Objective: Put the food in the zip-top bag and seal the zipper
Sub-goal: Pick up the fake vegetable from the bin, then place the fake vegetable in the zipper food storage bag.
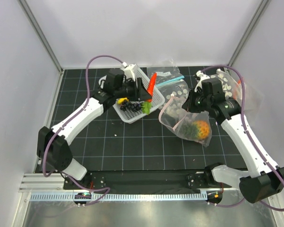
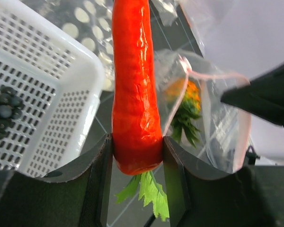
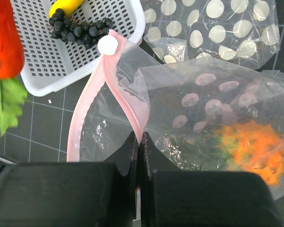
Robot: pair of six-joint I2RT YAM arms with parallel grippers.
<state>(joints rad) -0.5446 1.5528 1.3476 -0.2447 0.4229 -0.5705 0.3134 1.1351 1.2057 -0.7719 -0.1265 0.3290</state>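
The left gripper point(image 2: 138, 161) is clamped on the glossy red toy carrot point(image 2: 132, 85) next to its green leafy stem point(image 2: 149, 191), held beside the white plastic mesh basket point(image 2: 52, 71) in which the dark grape cluster point(image 3: 78, 30) and yellow banana point(image 3: 64, 5) are seen. The right gripper point(image 3: 138, 142) is pinched shut on the thin pink zipper strip point(image 3: 87, 99) of the clear dotted zip-top bag point(image 3: 180, 127), its mouth gaping; the orange pineapple point(image 3: 253, 144) is seen inside

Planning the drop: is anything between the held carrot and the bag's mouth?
Nothing visible blocks it. The left gripper holds the carrot by the basket corner, and the right gripper pinches the zipper, holding the mouth open. The pineapple lies deep in the bag, off the path.
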